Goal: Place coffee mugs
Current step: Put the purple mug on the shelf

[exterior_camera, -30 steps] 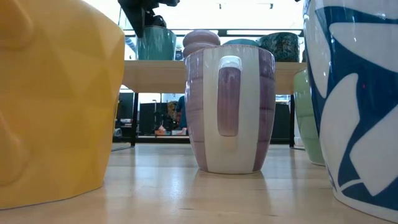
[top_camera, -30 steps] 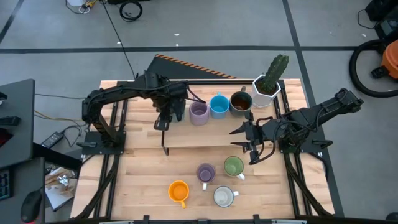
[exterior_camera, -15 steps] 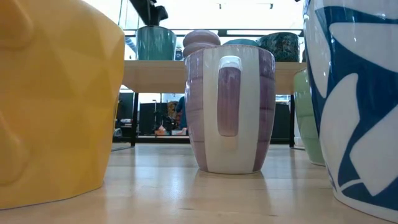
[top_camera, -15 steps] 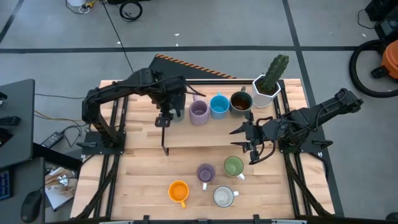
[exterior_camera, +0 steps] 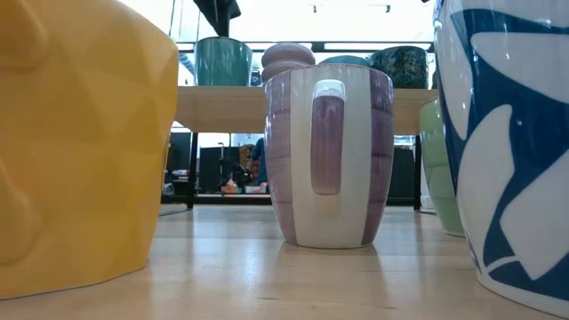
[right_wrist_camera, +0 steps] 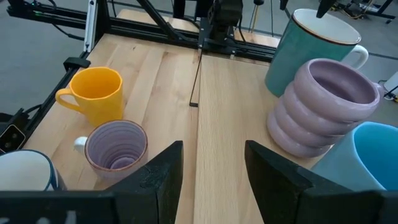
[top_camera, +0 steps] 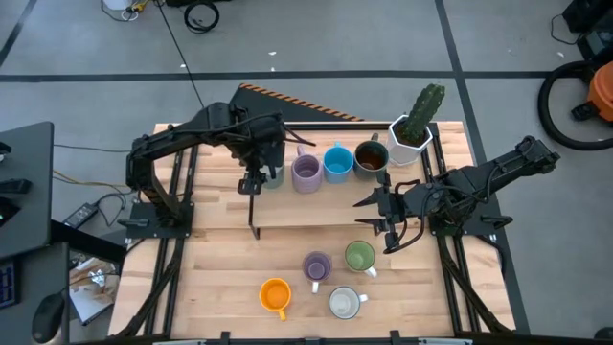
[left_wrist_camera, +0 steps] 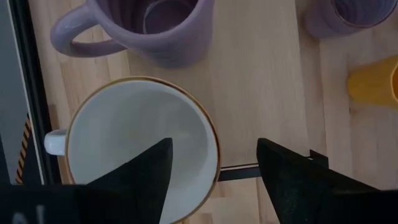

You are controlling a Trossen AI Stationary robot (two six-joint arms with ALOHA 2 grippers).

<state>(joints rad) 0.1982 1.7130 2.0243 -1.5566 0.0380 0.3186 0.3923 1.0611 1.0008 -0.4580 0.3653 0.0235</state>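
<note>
- Hanging just above the teal mug (top_camera: 272, 175), the left gripper (top_camera: 252, 179) is seen with its fingers spread and nothing between them; a second ago it sat lower, at the rim.
- The mug has been let go on the raised shelf (top_camera: 316, 209), at the left end of the row beside the ribbed lavender mug (top_camera: 306, 172); this placement is judged done.
- A white inside and a thin brown rim are shown.
- The right gripper (top_camera: 375, 213) waits part open over the table.

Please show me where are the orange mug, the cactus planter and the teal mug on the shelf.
orange mug (top_camera: 275, 293): high view, on its open top.
cactus planter (top_camera: 409, 138): high view, on the white pot.
teal mug (right_wrist_camera: 309, 50): right wrist view, on its outer wall.
</note>
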